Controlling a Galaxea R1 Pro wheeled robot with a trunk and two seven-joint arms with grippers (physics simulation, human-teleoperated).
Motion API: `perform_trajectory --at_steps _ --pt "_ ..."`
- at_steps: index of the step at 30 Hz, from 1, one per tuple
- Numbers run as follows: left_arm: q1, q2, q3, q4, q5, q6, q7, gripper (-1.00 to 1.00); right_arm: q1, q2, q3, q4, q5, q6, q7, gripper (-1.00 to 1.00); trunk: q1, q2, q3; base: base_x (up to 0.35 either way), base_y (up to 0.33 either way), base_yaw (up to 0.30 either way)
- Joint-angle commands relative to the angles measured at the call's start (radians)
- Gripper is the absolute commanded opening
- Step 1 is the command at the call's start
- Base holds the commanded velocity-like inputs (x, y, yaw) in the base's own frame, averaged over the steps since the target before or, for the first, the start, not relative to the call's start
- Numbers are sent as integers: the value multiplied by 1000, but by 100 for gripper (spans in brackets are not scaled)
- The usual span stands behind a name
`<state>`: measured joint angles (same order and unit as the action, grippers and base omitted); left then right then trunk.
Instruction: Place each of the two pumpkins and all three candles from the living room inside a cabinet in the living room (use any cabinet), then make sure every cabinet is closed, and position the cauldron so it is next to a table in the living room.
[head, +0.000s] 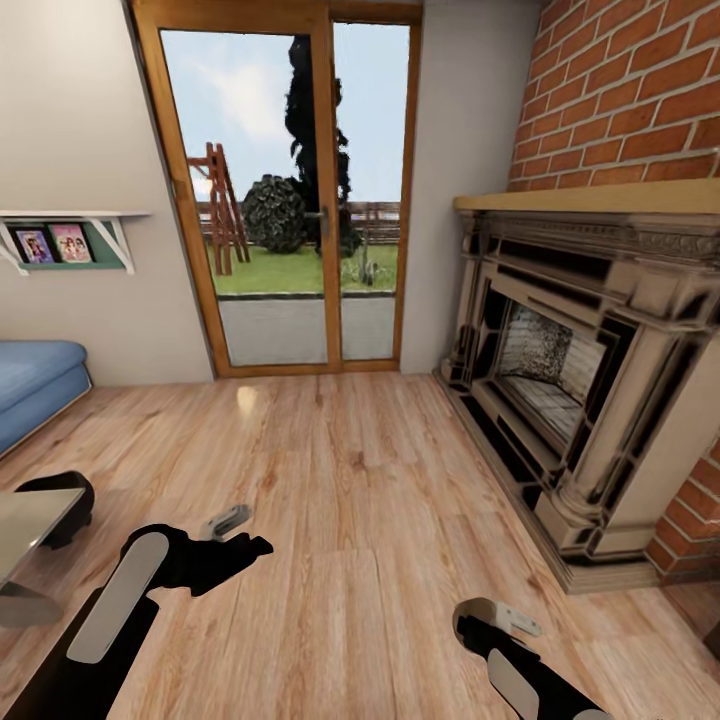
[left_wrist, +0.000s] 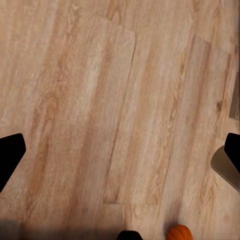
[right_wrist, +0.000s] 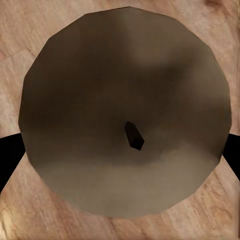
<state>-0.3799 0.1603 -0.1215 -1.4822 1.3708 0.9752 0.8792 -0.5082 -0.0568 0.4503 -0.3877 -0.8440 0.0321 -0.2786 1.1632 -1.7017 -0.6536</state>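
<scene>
While only my left pincer hangs released, the small ribbed pumpkin (left_wrist: 179, 233) at the left wrist frame's bottom edge looks light, rigid, best gripped across its ribs.

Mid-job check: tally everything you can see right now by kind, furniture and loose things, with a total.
Orange pumpkin: 1
Round brown thing with a dark stub, kind unclear: 1
Framed pictures: 2
Wall shelf: 1
Blue sofa: 1
Fireplace: 1
Glass door: 1
Table: 1
Total: 9
</scene>
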Motion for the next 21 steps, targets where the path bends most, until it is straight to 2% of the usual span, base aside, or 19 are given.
perform_trajectory --at_steps 1,11,21 --pt "-1 1 -1 -1 10 0 10 100 0 -1 8 -2 -7 3 -8 -100 -4 7 3 0 0 -174" --pt "-1 1 -1 -2 10 2 10 100 0 -1 8 -3 -7 2 -8 -100 -42 77 47 0 0 -177" --pt "-1 2 -1 -9 8 3 0 100 0 -2 7 -4 -7 2 -8 -100 -42 77 59 -12 0 -177"
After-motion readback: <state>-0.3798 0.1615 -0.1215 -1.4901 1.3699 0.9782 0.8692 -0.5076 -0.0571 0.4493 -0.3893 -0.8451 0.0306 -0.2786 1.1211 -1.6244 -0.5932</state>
